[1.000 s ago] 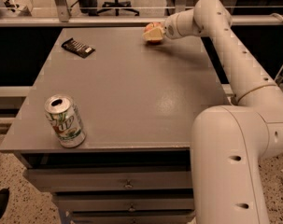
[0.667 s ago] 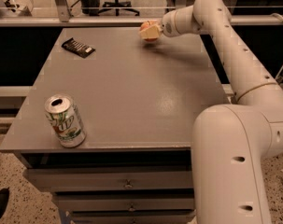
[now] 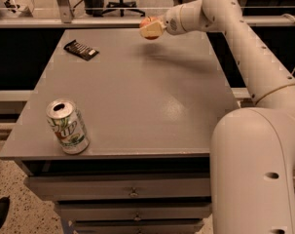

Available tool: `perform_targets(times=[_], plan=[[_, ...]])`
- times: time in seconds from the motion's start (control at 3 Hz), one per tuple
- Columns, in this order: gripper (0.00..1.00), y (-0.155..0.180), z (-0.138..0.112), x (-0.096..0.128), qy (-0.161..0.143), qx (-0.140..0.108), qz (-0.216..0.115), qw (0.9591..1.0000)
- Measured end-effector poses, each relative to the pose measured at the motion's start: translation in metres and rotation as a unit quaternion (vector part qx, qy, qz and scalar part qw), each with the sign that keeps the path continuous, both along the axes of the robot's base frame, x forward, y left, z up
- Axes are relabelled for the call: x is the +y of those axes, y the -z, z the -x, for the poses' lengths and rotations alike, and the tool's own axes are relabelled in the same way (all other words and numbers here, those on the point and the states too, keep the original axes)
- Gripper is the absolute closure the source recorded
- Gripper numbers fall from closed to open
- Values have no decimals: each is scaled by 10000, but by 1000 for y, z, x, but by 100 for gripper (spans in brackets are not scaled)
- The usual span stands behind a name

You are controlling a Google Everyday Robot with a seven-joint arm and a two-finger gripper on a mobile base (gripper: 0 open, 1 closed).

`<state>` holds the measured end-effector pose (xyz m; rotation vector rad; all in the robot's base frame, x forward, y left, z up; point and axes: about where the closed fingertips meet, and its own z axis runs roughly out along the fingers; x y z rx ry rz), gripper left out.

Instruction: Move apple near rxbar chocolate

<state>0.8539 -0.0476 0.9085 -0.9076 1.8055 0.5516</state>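
While pinched in the hand [image 3: 152, 29], the apple [image 3: 147, 22] is held clear of the desk [image 3: 137, 101], at upper centre of the frame, over the far edge. Its red top is seen above the pale hand and its lower part below, and only the middle is covered. A soft shadow [image 3: 174, 58] is cast on the desk surface below and to the right of it.

The rxbar chocolate [image 3: 81, 49] is laid flat at upper left of the frame, skewed to the desk edges and well apart from the apple.

The arm [image 3: 244, 38] is reached in from the right, its bulk filling the lower right of the frame.

A soda can [image 3: 67, 126], silver and green with an opened top, is stood upright at lower left, near the front left corner and well apart from both bar and apple. Drawers [image 3: 132, 192] are seen under the desk front.
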Motion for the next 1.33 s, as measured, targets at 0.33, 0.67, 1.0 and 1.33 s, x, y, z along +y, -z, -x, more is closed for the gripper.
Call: perform_targets(times=[0.33,0.67,1.0,1.33], plan=[[100,0,0,0,1,0,1,10000],[100,3,4,56,-454,-63,-94,9989],[100,11,20,122,-954,-95,-71,9954],[100,30,38,161,-1158,21,38,9933]])
